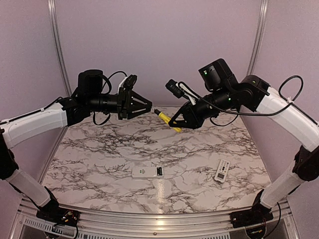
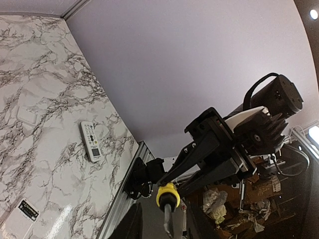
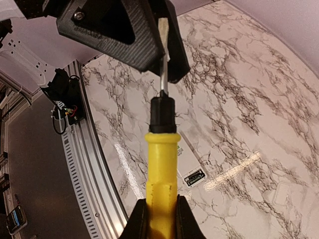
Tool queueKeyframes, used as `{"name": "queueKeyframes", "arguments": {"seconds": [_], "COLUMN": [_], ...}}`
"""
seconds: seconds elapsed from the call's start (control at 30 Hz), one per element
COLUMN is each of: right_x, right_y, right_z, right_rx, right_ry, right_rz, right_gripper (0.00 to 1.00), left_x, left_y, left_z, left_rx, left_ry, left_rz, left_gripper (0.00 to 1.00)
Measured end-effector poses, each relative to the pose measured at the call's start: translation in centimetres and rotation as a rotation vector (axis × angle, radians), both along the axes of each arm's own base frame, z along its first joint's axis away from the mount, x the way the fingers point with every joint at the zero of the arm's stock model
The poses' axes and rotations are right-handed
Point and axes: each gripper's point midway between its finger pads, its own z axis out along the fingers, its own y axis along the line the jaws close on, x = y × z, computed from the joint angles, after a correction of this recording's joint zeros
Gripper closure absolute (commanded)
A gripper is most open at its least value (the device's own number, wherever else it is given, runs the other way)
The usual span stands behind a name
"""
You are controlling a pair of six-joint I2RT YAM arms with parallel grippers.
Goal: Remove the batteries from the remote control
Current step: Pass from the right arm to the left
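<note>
My right gripper [image 1: 177, 121] is shut on the yellow-handled screwdriver [image 1: 166, 117], held high above the table, and its handle fills the right wrist view [image 3: 160, 169]. The blade points at my left gripper [image 1: 148, 106], which is open. The blade tip [image 2: 171, 219] lies between the left fingers [image 2: 130, 225] without touching them. A white remote [image 1: 149, 172] lies face down at the front middle, with a dark label on its back. A second remote [image 1: 222, 171] lies buttons up at the front right. No batteries show in any view.
The marble table [image 1: 99, 149] has a metal rail [image 1: 149, 219] along its near edge. Purple walls close in the back and sides. A faint flat pale plate [image 3: 281, 191] lies on the marble beyond the face-down remote [image 3: 197, 174].
</note>
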Motion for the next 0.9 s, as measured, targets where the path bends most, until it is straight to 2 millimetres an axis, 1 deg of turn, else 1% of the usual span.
{"name": "queueKeyframes", "arguments": {"seconds": [0.07, 0.17, 0.3, 0.33, 0.4, 0.53, 0.57, 0.6, 0.67, 0.7, 0.73, 0.8, 0.9], "right_x": [0.0, -0.1, -0.1, -0.1, 0.0, 0.2, 0.2, 0.2, 0.3, 0.4, 0.4, 0.4, 0.4], "right_y": [0.0, 0.0, 0.0, 0.0, 0.0, -0.1, -0.1, -0.1, 0.0, 0.1, 0.2, 0.3, 0.4], "right_z": [0.0, 0.0, -0.1, -0.1, -0.2, -0.2, -0.2, -0.3, -0.4, -0.6, -0.9, -1.5, -1.8], "right_rx": [0.000, -0.001, -0.005, -0.006, -0.007, -0.013, -0.013, -0.012, -0.002, 0.009, 0.022, 0.039, 0.086], "right_ry": [0.000, 0.001, 0.003, 0.004, 0.002, -0.005, -0.004, -0.002, 0.008, 0.013, 0.024, 0.054, 0.097], "right_rz": [0.001, 0.002, 0.002, 0.002, -0.001, -0.011, -0.014, -0.019, -0.033, -0.041, -0.051, -0.077, -0.122], "right_gripper": [1.00, 1.00, 1.00, 1.00, 1.00, 0.99, 0.85, 0.68, 0.41, 0.30, 0.23, 0.14, 0.06], "left_x": [0.2, 0.3, 0.4, 0.4, 0.4, 0.4, 0.4, 0.4, 0.4, 0.4, 0.4, 0.5, 0.5], "left_y": [-0.1, -0.3, -0.3, -0.4, -0.5, -0.6, -0.7, -0.7, -0.7, -0.7, -0.7, -0.7, -0.7], "left_z": [-0.4, -0.7, -0.7, -0.6, -0.5, -0.4, -0.4, -0.4, -0.4, -0.3, -0.3, -0.1, 0.3], "left_rx": [0.005, 0.011, 0.010, 0.009, 0.008, 0.004, 0.004, 0.004, 0.004, 0.002, 0.001, -0.007, -0.022], "left_ry": [0.010, 0.020, 0.022, 0.022, 0.022, 0.026, 0.029, 0.030, 0.034, 0.034, 0.034, 0.029, 0.022], "left_rz": [0.000, 0.001, 0.000, 0.000, -0.002, -0.008, -0.007, -0.007, -0.007, -0.005, -0.005, -0.005, -0.004], "left_gripper": [0.72, 0.80, 0.87, 0.90, 1.00, 1.00, 1.00, 1.00, 1.00, 1.00, 1.00, 1.00, 1.00]}}
